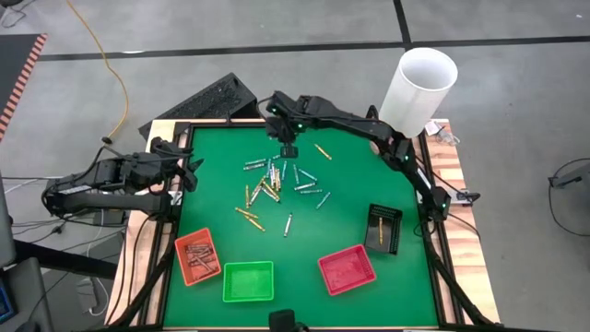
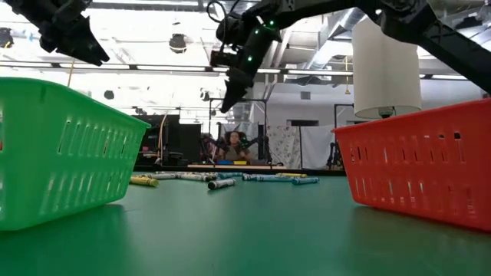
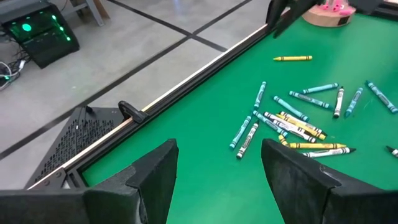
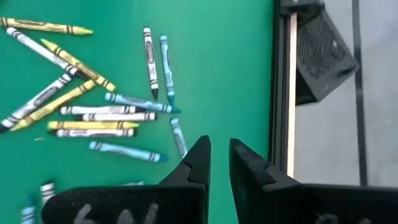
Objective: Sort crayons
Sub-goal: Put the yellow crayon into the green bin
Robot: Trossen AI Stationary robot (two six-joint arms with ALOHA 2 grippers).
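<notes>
Several crayons (image 1: pixel 277 180) in yellow, silvery grey and light blue lie flat and scattered in the middle of the green table, also seen in the low view (image 2: pixel 222 180). One yellow crayon (image 1: pixel 322 150) lies apart toward the far edge. My right gripper (image 1: pixel 289 150) hangs above the far side of the pile; its fingers (image 4: pixel 219 152) stand a narrow gap apart with nothing between them. My left gripper (image 1: pixel 192 173) waits at the table's left edge, wide open (image 3: pixel 217 168) and empty, pointing toward the crayons (image 3: pixel 292 121).
Along the near side stand an orange tray (image 1: pixel 198 255) with reddish-brown crayons, a green tray (image 1: pixel 248 281), a red tray (image 1: pixel 347 269) and, at the right, a black tray (image 1: pixel 383 228) holding a yellow crayon. A white bucket (image 1: pixel 419 88) stands at the far right corner.
</notes>
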